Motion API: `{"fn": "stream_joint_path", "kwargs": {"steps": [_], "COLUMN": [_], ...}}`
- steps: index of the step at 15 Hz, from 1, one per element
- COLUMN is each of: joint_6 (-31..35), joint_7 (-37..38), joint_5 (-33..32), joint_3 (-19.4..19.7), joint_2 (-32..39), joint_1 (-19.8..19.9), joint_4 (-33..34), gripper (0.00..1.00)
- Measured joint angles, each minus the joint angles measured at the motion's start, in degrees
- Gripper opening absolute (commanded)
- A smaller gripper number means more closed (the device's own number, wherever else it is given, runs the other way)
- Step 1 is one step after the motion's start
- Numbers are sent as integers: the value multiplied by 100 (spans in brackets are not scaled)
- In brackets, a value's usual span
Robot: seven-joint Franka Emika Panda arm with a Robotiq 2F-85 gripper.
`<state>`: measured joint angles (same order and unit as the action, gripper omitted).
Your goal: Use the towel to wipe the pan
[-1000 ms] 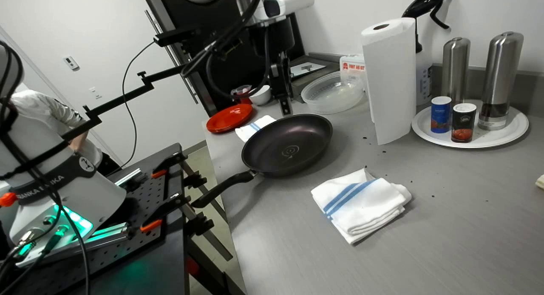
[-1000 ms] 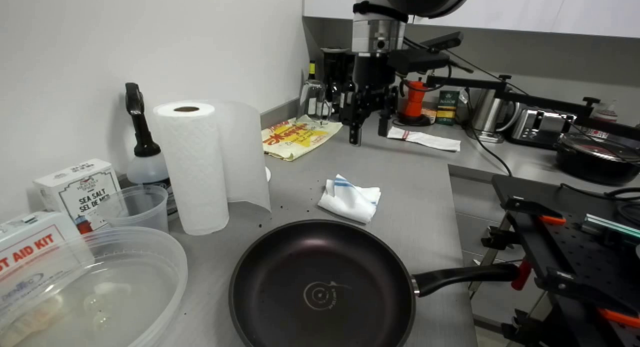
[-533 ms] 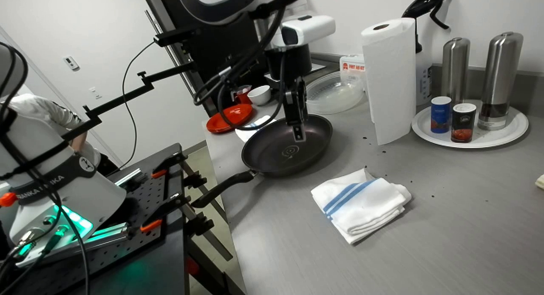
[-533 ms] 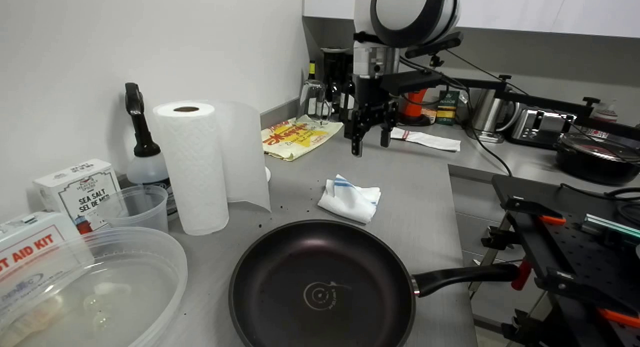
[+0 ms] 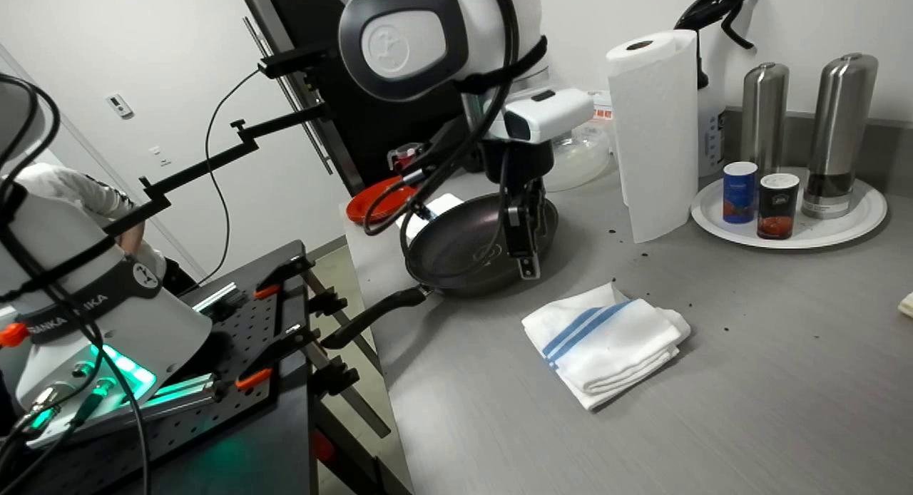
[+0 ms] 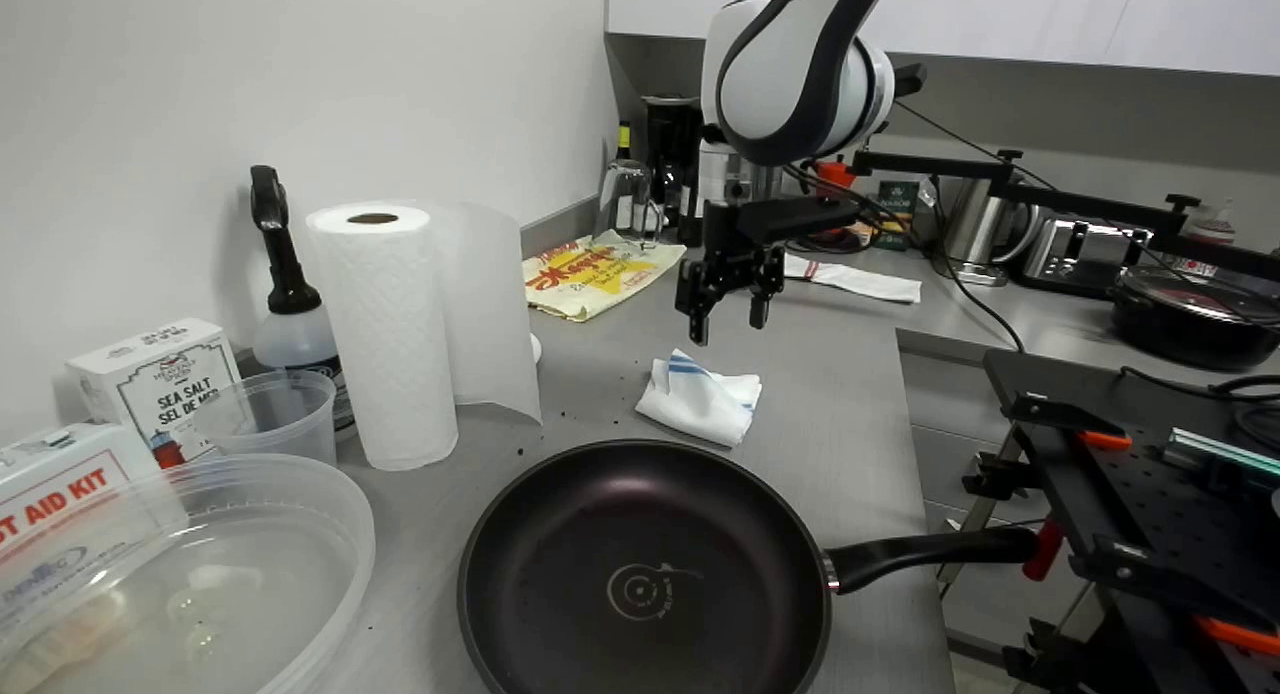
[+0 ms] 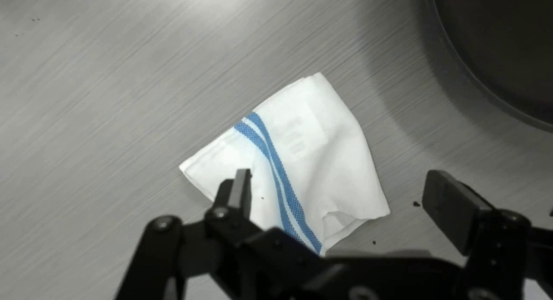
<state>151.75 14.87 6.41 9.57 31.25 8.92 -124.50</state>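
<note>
Towel [image 7: 304, 157] is mid-frame in the wrist view, lower left bit hidden behind the gripper [image 7: 339, 181], jaws spread wide. Pan [image 7: 505, 45] gets cut off upper right. Gripper's lower than half a second ago in both exterior views, which also show the handle [image 6: 930, 552] the wrist view misses.

A: Wrist view?
B: Close, facing down past black two-fingered gripper [image 7: 339, 177]; folded white blue-striped cloth [image 7: 311, 157] mid-frame, round dark-grey frying pan [image 7: 505, 40] cropped upper right.
A: In an exterior view: tilted, looking down, white robot base [image 5: 146, 324] left, cloth nearer than pan.
B: In an exterior view: near-opposite facing, pan and clear round plastic tub [image 6: 250, 614] closest. In both exterior views: cloth, pan, tall white paper-towel roll [image 6: 385, 344].
</note>
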Motion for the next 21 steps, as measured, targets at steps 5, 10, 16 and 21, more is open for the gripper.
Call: {"fn": "stream_joint_path", "kwargs": {"steps": [5,10,16,21], "joint_6": [306,564,652,652], "joint_7": [2,2,2,2], "joint_5": [73,119,151,248], "joint_3": [56,78,78,41], "joint_2": [591,998,1285,1457], "joint_1": [84,160,193,192], "joint_4": [375,530,639,767], "gripper": [100,100,100,100]}}
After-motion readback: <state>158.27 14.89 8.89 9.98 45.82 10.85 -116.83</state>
